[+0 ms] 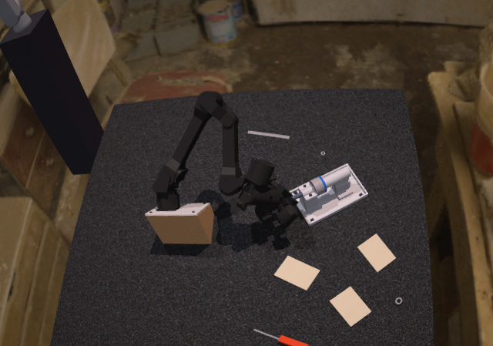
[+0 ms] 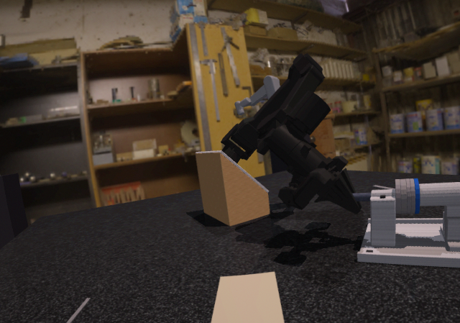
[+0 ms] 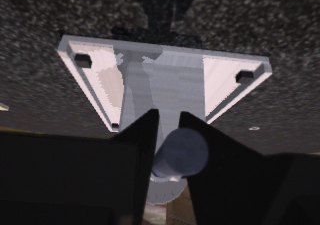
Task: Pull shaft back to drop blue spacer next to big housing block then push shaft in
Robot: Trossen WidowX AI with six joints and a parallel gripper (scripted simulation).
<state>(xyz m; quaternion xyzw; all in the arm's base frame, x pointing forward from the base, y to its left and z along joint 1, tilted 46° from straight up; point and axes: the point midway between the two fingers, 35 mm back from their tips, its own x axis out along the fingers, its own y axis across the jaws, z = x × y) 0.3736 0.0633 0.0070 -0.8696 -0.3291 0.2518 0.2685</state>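
Observation:
My gripper (image 1: 295, 199) (image 2: 356, 201) (image 3: 168, 117) is shut on the outer end of the blue-grey shaft (image 1: 299, 194) (image 2: 364, 196) (image 3: 186, 153), in front of the small support block (image 2: 382, 221). The shaft passes into that block. Beyond it, several grey spacers (image 1: 317, 185) (image 2: 405, 196) sit side by side in a stack. The blue spacer (image 1: 325, 186) (image 2: 417, 196) is at the far end of the stack, against the big housing block (image 1: 338, 176) (image 2: 438, 194). The shaft inside the spacers and housing is hidden. The blue spacer is hidden in the wrist view.
The white base plate (image 1: 338, 209) (image 2: 408, 260) carries the housing. A wooden block (image 1: 182, 230) (image 2: 245, 204) stands under the arm's base. Three beige cards (image 1: 296, 272) (image 1: 376, 253) (image 1: 350, 306), a screwdriver (image 1: 292, 340), a thin rod (image 1: 268, 134) and two small rings (image 1: 320, 152) (image 1: 395, 301) lie around.

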